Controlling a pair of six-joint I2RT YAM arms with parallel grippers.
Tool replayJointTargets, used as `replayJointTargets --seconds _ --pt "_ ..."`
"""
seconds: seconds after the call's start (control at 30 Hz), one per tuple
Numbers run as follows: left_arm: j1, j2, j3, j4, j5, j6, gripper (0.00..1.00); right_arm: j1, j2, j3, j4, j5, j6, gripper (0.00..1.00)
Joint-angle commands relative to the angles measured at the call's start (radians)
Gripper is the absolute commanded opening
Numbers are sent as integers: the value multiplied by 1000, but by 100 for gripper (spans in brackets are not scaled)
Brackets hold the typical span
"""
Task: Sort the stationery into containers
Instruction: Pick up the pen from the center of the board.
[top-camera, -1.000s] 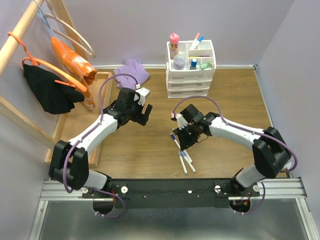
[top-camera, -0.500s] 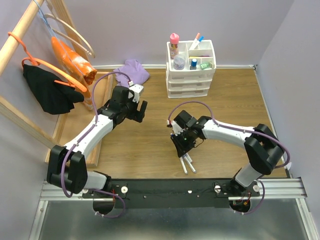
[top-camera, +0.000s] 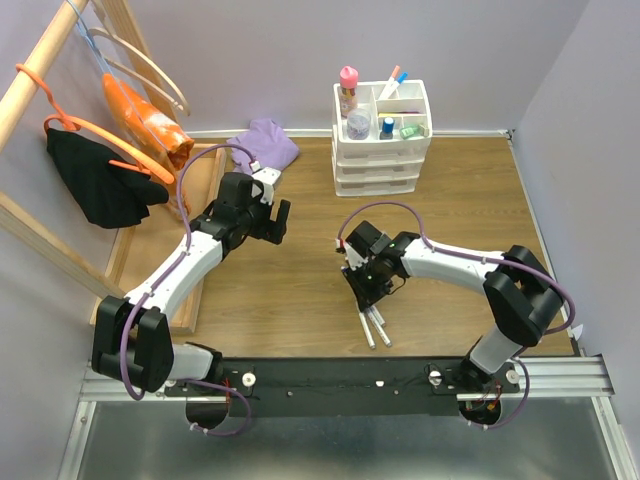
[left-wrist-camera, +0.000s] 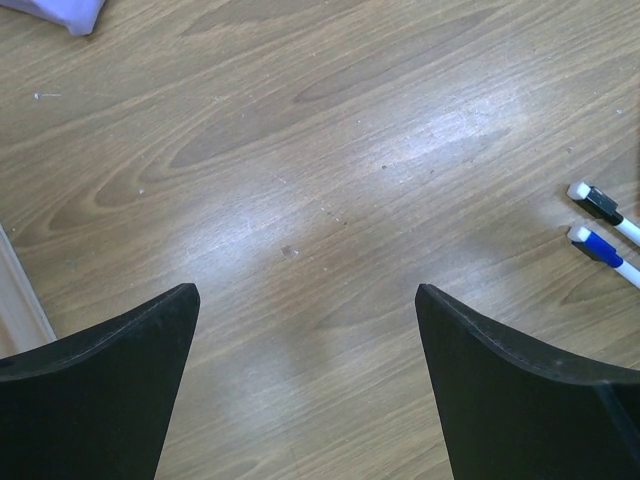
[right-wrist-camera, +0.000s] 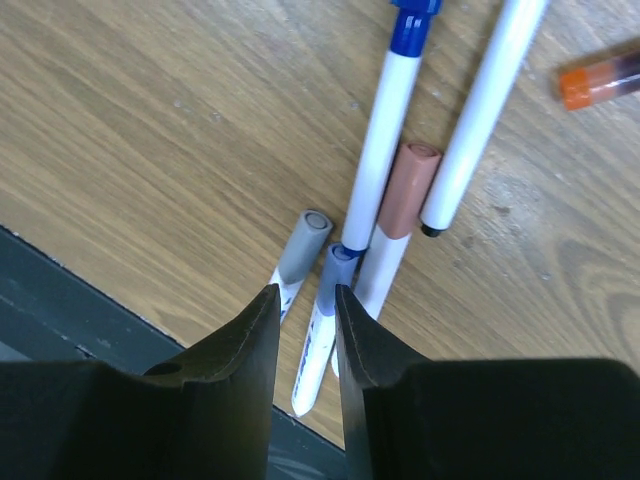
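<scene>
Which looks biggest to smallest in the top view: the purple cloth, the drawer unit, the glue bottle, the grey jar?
1. drawer unit
2. purple cloth
3. glue bottle
4. grey jar
The last two look close. The bottle is partly hidden in its compartment, so that pair is unsure.

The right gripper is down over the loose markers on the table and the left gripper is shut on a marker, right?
No. The left gripper is open and holds nothing, with only bare table beneath it, as the left wrist view shows. The right gripper is down over the loose markers.
</scene>
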Motion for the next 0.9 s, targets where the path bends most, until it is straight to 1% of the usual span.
replayJointTargets --seconds 0.0,0.33,0.5,0.63,0.67,0.73,0.77,0.83,0.87 --pt "8 -6 8 18 30 -22 98 5 13 19 -29 50 11 36" --pt "10 -7 -12 28 33 -25 98 5 44 -12 -22 76 19 36" --pt "11 2 -6 30 34 -28 98 5 94 -9 -29 97 26 34" --pt "10 6 -5 33 34 -34 98 7 134 -11 -27 128 40 37" --pt "11 6 -6 31 33 -32 98 7 143 -9 -30 143 40 35" --pt "11 6 -6 30 31 -36 98 19 165 -9 -32 151 30 26" --pt "13 6 -5 27 33 -36 98 21 168 -9 -35 152 27 15" --pt "16 10 7 19 34 -39 98 24 154 15 -56 149 7 3" --pt "17 11 14 4 36 -36 98 22 144 34 -68 160 2 1"
